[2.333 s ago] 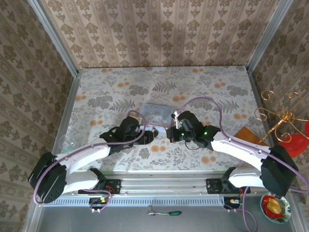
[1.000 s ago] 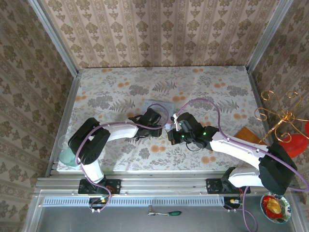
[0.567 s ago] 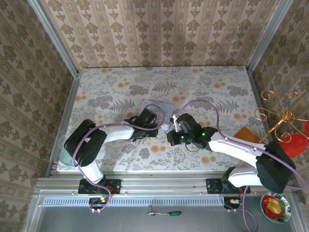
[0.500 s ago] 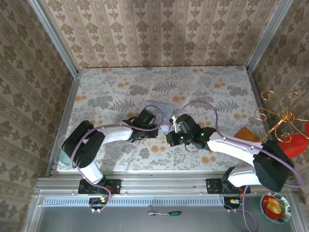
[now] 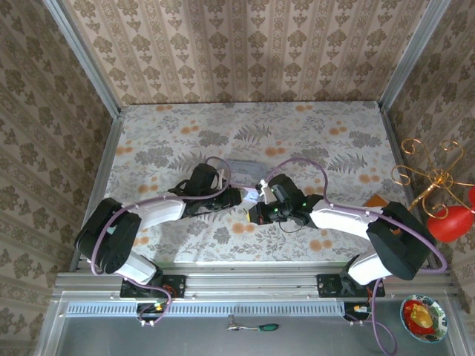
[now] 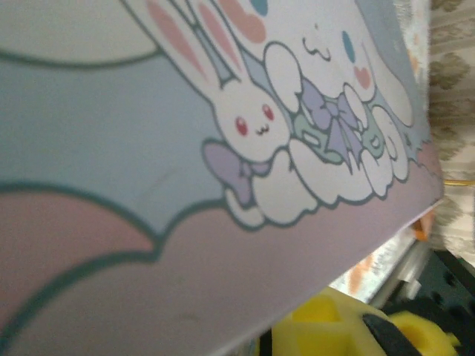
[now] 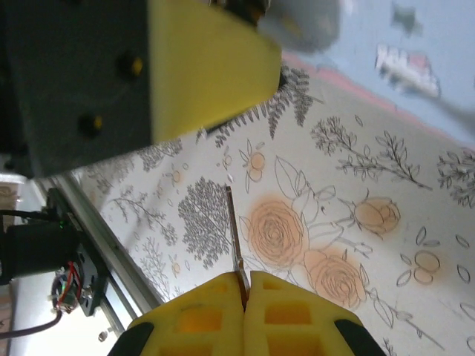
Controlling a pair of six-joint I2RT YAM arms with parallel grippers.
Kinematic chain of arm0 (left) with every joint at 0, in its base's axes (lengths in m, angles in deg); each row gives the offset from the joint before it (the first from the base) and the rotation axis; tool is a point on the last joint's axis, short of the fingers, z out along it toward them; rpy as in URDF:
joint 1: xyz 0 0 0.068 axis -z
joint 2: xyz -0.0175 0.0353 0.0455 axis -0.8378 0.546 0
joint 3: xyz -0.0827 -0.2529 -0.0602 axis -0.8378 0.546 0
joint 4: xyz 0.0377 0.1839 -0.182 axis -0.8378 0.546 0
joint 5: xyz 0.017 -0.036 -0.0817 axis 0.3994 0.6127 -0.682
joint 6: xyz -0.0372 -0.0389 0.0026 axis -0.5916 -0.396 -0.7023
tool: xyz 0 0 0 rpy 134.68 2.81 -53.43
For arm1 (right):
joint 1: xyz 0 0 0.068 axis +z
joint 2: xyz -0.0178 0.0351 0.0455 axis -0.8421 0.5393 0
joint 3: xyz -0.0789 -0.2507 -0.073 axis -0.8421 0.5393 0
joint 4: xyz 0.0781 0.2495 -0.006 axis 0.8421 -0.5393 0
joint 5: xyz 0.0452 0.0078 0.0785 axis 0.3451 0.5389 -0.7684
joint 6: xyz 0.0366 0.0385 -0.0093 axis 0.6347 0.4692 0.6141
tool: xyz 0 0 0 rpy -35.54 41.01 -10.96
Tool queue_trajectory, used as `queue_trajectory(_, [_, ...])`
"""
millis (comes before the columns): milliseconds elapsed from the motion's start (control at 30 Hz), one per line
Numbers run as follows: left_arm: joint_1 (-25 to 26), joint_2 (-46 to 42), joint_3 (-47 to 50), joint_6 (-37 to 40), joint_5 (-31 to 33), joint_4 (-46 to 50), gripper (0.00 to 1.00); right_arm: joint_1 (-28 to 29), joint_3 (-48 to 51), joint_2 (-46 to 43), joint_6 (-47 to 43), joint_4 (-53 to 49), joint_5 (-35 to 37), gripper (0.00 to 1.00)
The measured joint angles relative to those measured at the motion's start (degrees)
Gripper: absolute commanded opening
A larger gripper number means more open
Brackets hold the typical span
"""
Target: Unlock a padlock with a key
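— How do the jaws of the right gripper stand?
— We see them pressed together on the key. Its thin metal blade sticks out straight ahead of them, over the flowered table.
— And the left gripper?
— It faces the right one, very near. One yellow finger of it stands ahead of the right jaws, a little to their left. Whether its own jaws are apart or together, we cannot tell.
— Where is the padlock?
— We cannot pick it out surely. A small grey blurred thing sits at the tip of that yellow finger, ahead of the key. Whether this is the padlock, we cannot say.
— And the pale-blue tin?
— It is close in front of the left jaws, its cartoon rabbit print turned towards them. From the right jaws it lies farther ahead and to the right.
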Motion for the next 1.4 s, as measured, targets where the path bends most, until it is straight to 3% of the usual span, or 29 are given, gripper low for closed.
queue_trajectory(467, [-2.47, -1.66, 5.22, -8.35, -11.13, -12.24, 0.02, -4.96, 0.87, 0.39, 2.14, 4.63, -7.98, 0.00])
queue_trajectory(833, [-2.51, 0.11, 7.91, -13.33, -12.04, -22.10, 0.01, -8.26, 0.87, 0.72, 2.58, 6.03, -15.10, 0.00])
queue_trajectory(1400, [-3.39, 1.42, 8.15, -15.67, -12.94, -25.86, 0.01, -8.59, 1.07, 1.60, 3.82, 9.03, -16.83, 0.00])
